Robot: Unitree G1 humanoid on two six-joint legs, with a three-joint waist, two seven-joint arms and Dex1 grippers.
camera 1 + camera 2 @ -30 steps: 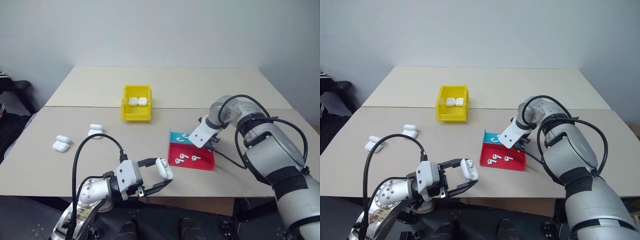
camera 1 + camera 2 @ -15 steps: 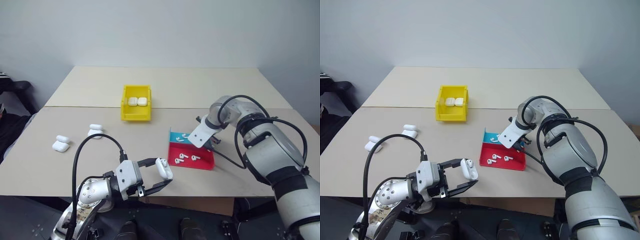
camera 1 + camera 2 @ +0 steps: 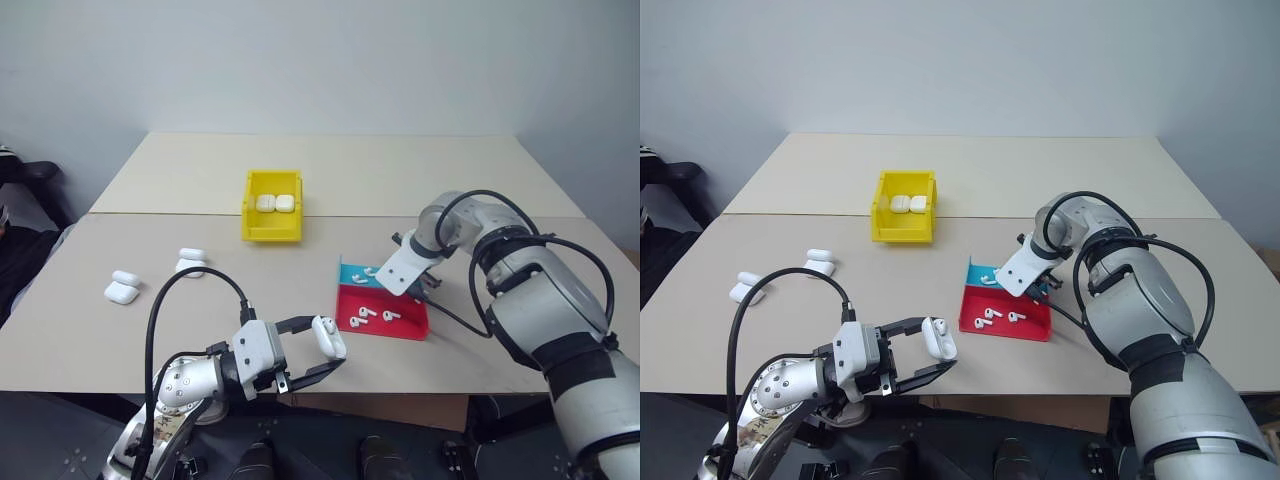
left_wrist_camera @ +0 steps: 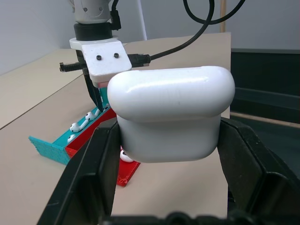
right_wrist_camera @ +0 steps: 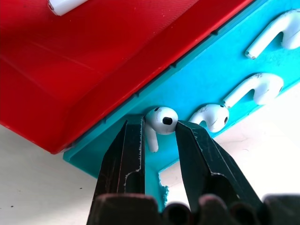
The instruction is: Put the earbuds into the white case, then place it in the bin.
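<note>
My left gripper [image 3: 322, 352] squeezes the white case [image 4: 171, 112] tight. My right gripper [image 5: 160, 136] pinches one earbud [image 5: 161, 119] in the teal tray [image 5: 220, 70].

Glossy white case [image 4: 171, 112] between black fingers [image 4: 86, 176] of left gripper [image 3: 322, 352]. Yellow bin [image 3: 272, 205] with two white cases [image 3: 275, 203] inside. More white cases [image 3: 123, 287] on beige table [image 3: 330, 170]. Tray [image 3: 383, 310] half red, half teal; white earbuds [image 3: 365, 315] on red half, dark dots on tips. White earbud [image 5: 160, 123] between black fingers [image 5: 125, 154] of right gripper [image 5: 159, 140], over teal part. Wall pale grey.
</note>
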